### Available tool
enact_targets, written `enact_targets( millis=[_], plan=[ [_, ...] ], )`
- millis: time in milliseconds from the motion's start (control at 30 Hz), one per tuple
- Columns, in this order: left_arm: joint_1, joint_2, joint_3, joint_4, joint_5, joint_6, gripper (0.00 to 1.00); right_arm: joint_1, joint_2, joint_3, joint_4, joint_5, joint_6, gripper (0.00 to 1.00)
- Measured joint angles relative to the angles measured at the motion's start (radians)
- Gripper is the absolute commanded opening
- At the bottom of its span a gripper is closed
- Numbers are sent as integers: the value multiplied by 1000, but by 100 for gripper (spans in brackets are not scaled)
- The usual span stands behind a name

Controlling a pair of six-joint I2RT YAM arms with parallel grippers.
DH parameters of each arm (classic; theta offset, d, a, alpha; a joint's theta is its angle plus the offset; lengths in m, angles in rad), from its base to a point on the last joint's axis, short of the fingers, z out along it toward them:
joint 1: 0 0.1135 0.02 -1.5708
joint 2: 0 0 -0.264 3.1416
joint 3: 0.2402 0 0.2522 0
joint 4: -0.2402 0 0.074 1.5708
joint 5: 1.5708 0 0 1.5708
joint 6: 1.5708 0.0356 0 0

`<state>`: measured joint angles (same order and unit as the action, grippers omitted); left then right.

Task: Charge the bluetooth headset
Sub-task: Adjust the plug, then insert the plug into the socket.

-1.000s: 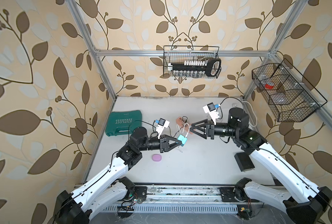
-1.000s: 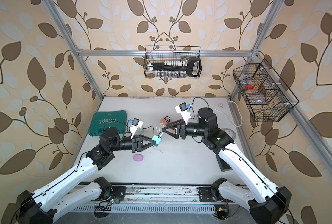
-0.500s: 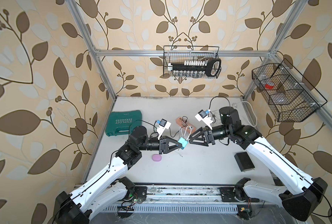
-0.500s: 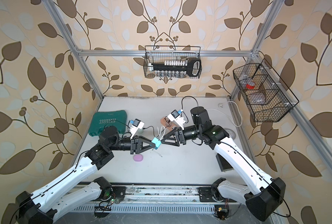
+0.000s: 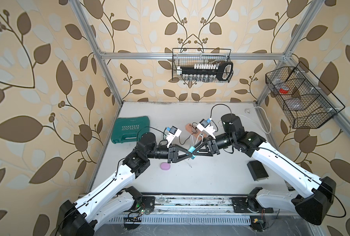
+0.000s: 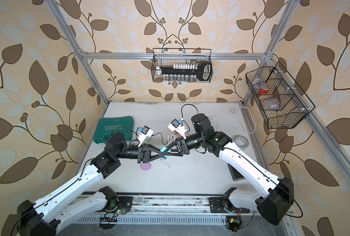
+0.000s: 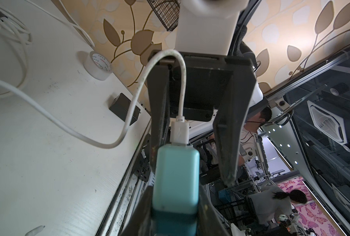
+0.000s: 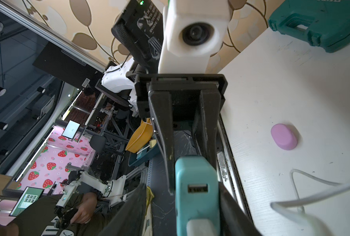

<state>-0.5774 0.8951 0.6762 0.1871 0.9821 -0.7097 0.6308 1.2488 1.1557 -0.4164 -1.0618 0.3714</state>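
The right gripper has its jaws apart either side of the white plug seated in the teal charger block, which the left gripper clamps. Closing off-centre or tugging askew could twist the plug or slip the block. Both arms reach level, tip to tip above the table. The pink case, probably the headset, lies untouched below the left gripper.

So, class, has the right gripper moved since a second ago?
Yes: the right gripper has drawn away from the orange power strip, nearer the pink case, meeting the teal charger.
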Motion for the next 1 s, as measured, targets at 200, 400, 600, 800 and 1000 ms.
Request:
enact_targets(
  millis=[200,400,600,800,1000],
  plan=[
    [-6,0,1,14,18,0,0,4,3,6,-8,-1,-6,35],
    [-6,0,2,23,32,0,0,4,8,16,-26,0,-18,24],
    [-12,-1,16,-20,0,18,79,1,16,58,-101,29,-77,23],
    [-12,-18,37,-208,-166,64,99,-55,27,179,-257,175,-225,23],
    [-10,-111,15,-311,-312,67,99,-58,125,274,-355,364,-392,24]
  ],
)
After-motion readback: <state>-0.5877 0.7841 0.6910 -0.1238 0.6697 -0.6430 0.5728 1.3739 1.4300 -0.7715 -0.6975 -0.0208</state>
